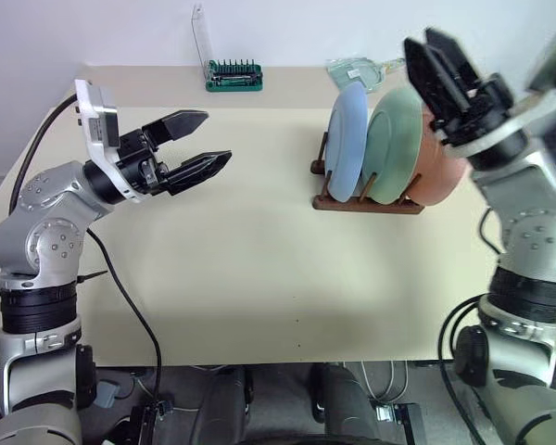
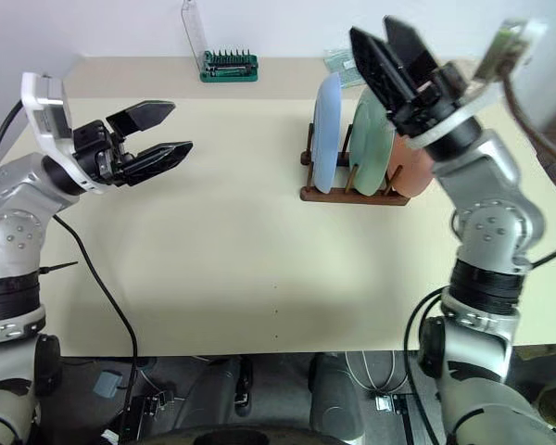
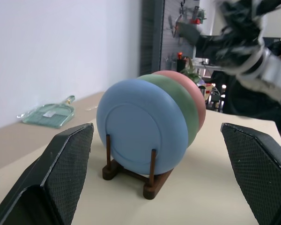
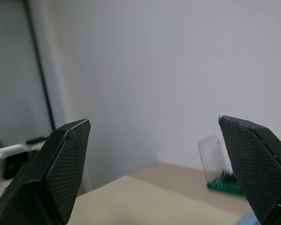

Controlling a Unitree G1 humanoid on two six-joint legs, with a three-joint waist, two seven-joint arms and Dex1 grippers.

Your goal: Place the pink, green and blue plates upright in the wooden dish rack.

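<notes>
Blue plate [image 1: 347,139], green plate [image 1: 392,144] and pink plate [image 1: 442,169] stand upright in the dark brown wooden dish rack [image 1: 366,201]; the left gripper [image 1: 196,146] and right gripper [image 1: 429,48] are spread wide, empty.

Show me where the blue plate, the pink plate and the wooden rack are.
blue plate [image 1: 348,139], left eye view, middle of its face.
pink plate [image 1: 442,176], left eye view, lower part below the right arm.
wooden rack [image 1: 366,205], left eye view, near base rail.

no legible text or labels anywhere (plates and rack included)
</notes>
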